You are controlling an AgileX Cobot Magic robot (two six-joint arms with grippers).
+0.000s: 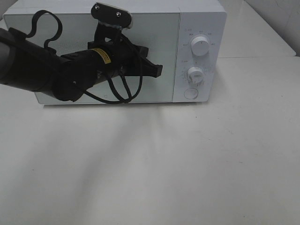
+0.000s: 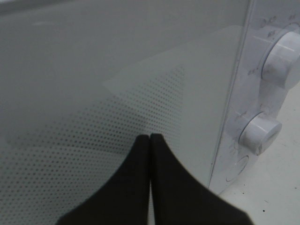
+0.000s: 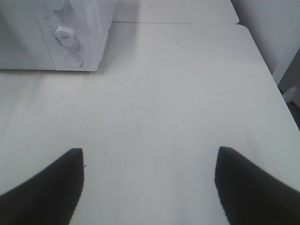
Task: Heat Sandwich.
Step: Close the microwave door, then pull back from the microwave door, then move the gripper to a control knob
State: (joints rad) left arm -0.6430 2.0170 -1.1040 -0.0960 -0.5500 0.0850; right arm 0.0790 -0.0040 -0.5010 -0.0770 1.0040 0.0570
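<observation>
Fingers of the left gripper are pressing tightly together with nothing between them, and their tip is hovering just in front of the closed door of the white microwave, near the upper knob and lower knob. The right gripper is hanging over the white table with its fingers spread wide and empty, well apart from the microwave. The sandwich is not showing in any view, so I cannot tell where it is lying.

Left arm: black casing, yellow label, looped black cables, black camera bracket with screws. Left claw, right claw: black tapered fingers.
</observation>
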